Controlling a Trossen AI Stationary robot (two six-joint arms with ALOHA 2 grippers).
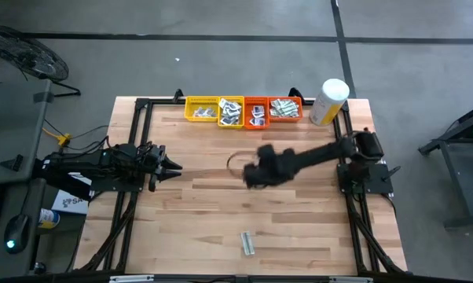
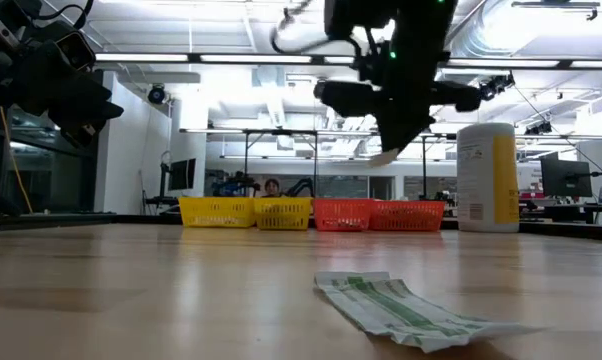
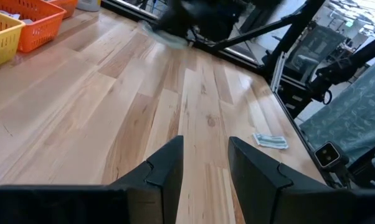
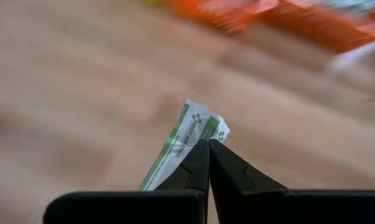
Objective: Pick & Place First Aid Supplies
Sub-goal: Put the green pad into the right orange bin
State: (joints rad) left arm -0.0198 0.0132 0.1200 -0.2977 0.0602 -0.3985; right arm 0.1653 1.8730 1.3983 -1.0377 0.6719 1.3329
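One white-and-green packet point(image 4: 186, 138) is pinched in the right gripper point(image 4: 207, 144) above mid-table; the trays point(image 1: 244, 110) lie toward the far edge. Left gripper point(image 3: 205, 155) waits, fingers apart, near the left edge.

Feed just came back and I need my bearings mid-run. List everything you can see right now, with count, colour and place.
Trays: four, two yellow then two red-orange, in a row at the table's far edge, holding packets.
Canister: one, white and yellow, beside the red trays.
Loose packet: one, white-and-green, near edge of the table.
Held packet: one, white-and-green strip, in the right gripper.
Table: one, light wood.
Left gripper: open, empty, over the left side.
Right gripper: shut on the strip, mid-table, raised.
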